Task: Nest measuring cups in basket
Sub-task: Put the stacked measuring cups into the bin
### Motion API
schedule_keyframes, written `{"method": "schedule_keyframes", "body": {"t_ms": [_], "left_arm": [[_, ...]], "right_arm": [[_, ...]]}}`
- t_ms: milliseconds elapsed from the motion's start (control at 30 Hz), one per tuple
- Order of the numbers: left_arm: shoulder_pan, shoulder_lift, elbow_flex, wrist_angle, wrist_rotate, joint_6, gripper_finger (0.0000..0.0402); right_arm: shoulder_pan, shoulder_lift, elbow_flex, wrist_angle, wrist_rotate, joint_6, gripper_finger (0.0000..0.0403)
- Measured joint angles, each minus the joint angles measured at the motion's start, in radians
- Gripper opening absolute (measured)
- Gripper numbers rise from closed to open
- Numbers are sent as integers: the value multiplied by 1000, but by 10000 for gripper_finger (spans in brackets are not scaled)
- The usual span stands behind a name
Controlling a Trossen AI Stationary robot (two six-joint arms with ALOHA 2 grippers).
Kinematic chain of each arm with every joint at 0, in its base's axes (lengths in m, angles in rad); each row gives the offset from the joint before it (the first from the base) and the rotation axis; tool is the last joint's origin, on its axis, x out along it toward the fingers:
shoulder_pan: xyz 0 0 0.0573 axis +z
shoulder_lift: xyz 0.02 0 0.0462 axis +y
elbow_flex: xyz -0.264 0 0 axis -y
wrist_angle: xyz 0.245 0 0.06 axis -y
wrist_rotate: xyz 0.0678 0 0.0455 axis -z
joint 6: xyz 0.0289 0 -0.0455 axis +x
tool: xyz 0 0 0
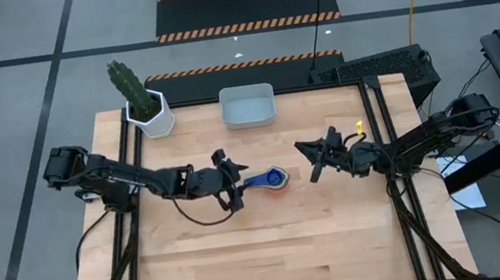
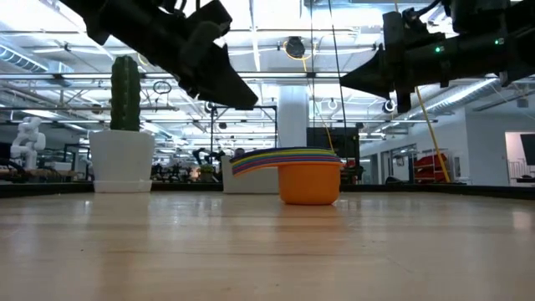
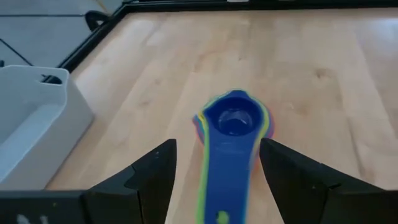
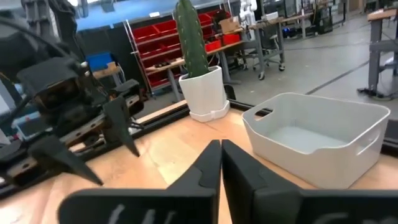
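Note:
The measuring cups (image 1: 275, 180) stand nested in one stack on the table's middle, orange outermost (image 2: 309, 184) and dark blue on top (image 3: 233, 118). Their stacked handles (image 2: 251, 160) point toward the table's left. My left gripper (image 1: 236, 180) is open and hangs above those handles, with one finger (image 3: 155, 174) on each side of them in the left wrist view and no contact. My right gripper (image 1: 309, 159) is shut and empty, raised to the right of the stack (image 4: 221, 168). The basket (image 1: 248, 106) stands empty at the far edge.
A white pot with a cactus (image 1: 149, 110) stands at the far left corner, left of the basket (image 4: 317, 137). Black rails (image 1: 130, 146) run along the table's left and right sides. Bare wood lies toward the near edge (image 1: 275, 253).

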Motion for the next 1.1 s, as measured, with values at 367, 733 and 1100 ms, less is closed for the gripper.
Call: {"method": "schedule_keyframes", "body": {"t_ms": [367,733,1100], "left_arm": [[29,74,0,-18,50,13,322],[124,185,0,44,214,-36,376],[125,284,0,130,242,-21,376]], "right_arm": [[0,0,0,1,0,-17,1],[9,0,0,-18,-26,-15,0],[9,0,0,9,-49,-27,0]]}}
